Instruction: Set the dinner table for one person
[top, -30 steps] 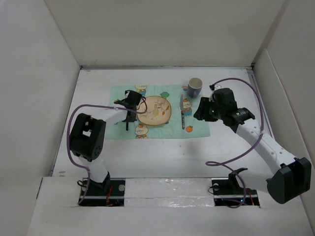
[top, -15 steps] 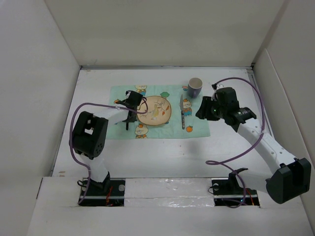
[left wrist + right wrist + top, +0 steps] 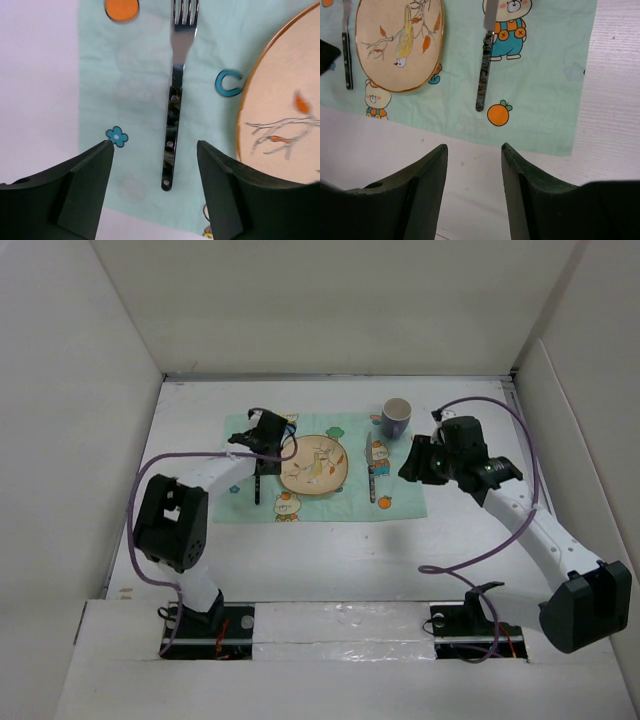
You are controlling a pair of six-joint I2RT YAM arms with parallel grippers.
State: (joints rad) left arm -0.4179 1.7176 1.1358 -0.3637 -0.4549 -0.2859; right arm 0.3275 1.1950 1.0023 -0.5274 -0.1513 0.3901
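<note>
left gripper [image 3: 154, 146]: spread wide, with nothing gripped; it is held above the fork, whose handle is seen in the gap between the two fingers [image 3: 90, 185].
right gripper [image 3: 474, 147]: parted and empty; it is held over the placemat, toward its right end.
fork [image 3: 172, 115]: laid flat on the placemat left of the plate, apart from its rim, tines pointed to the far side.
plate [image 3: 400, 45]: set at the middle of the placemat; a bird on a branch is painted on it.
knife [image 3: 485, 65]: laid flat right of the plate, blade pointed away, beside a bear print.
cup [image 3: 397, 418]: stood upright at the placemat's far right corner.
placemat [image 3: 545, 100]: mint-green, spread flat.
dinner table [image 3: 330, 550]: white, seen beneath everything; the placemat is carried on its middle.
</note>
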